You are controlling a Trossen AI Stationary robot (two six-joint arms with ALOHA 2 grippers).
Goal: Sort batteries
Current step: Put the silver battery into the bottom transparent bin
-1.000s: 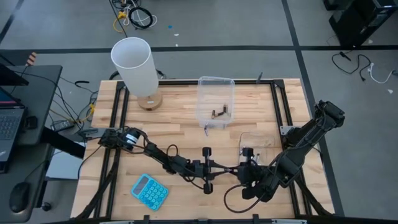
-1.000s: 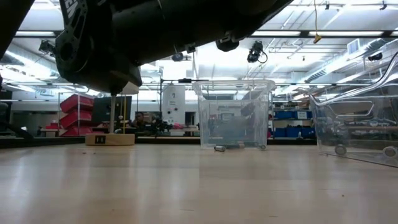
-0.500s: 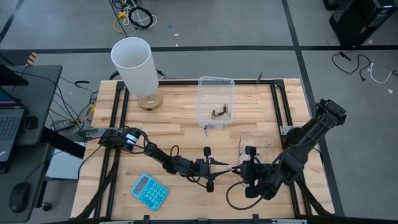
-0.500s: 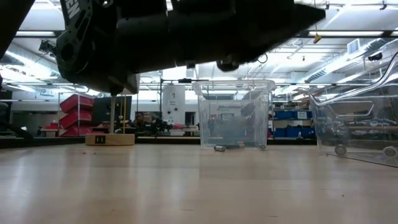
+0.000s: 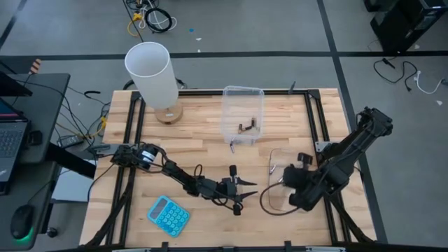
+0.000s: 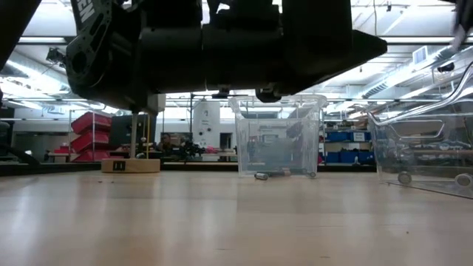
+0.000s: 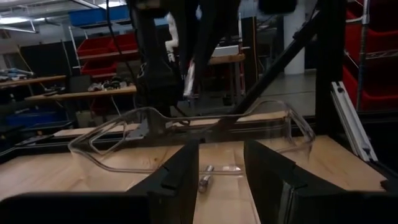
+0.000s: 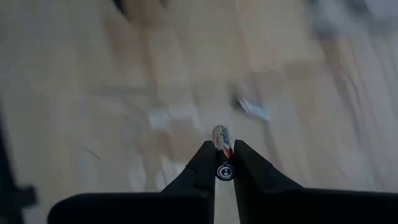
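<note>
My right hand is clenched on a small silvery cylindrical battery, which sticks out past my fingertips above the pale wooden table. My left hand is released, fingers apart, with one more small battery just ahead inside the clear plastic tub.

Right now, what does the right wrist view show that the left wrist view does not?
Only the right wrist view shows the right gripper shut on a small silvery cylindrical battery.

Only the left wrist view shows the left gripper open, facing a clear plastic tub holding one small grey cell.

Both share the light wooden table.
</note>
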